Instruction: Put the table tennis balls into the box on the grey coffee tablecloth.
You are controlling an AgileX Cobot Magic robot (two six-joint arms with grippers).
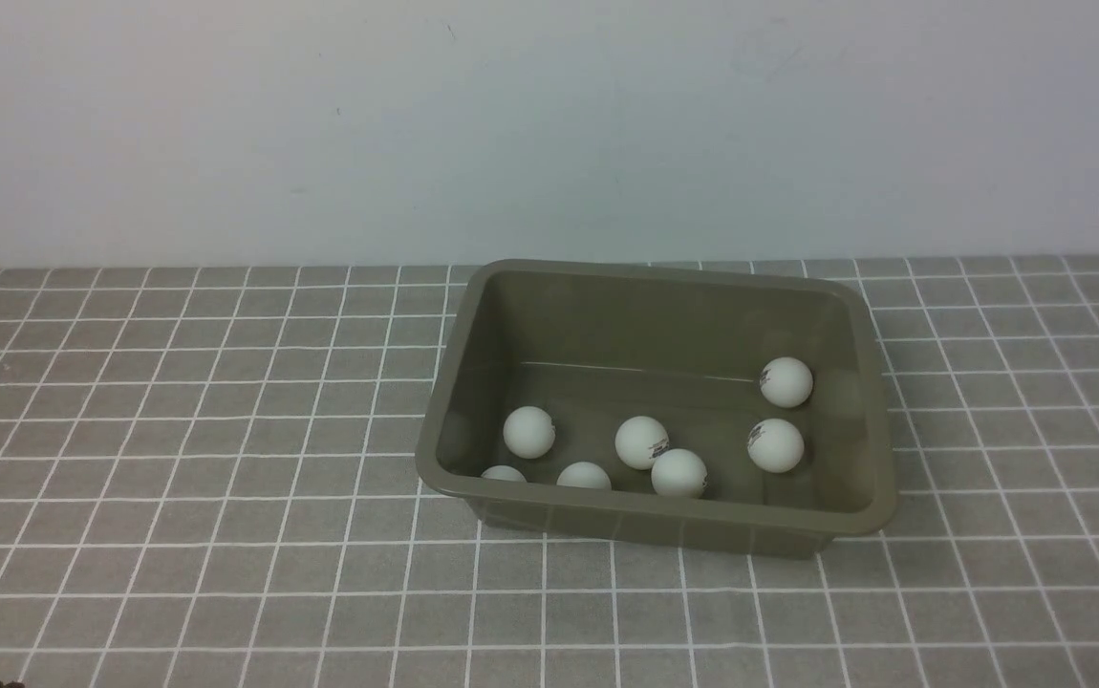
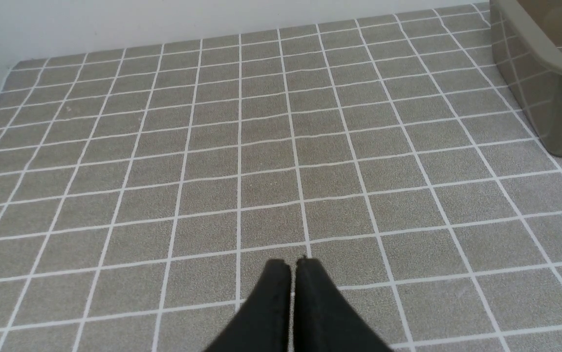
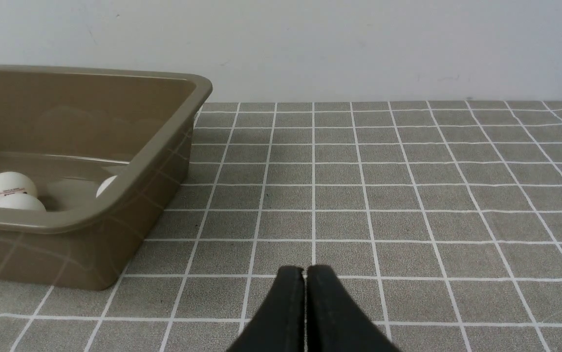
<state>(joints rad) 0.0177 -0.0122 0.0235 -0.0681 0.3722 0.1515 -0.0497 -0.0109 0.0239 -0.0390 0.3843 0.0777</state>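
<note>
Seven table tennis balls (image 1: 642,441) inside the box (image 1: 664,521) on the grey coffee tablecloth (image 1: 177,430), all countable from the front only. Left claw (image 2: 292,264) and right claw (image 3: 305,270), visible solely wrist-side, clenched, empty.

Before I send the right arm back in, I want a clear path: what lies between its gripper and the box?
Only bare checked tablecloth. The right wrist view shows nothing between the shut right gripper and the box.
</note>
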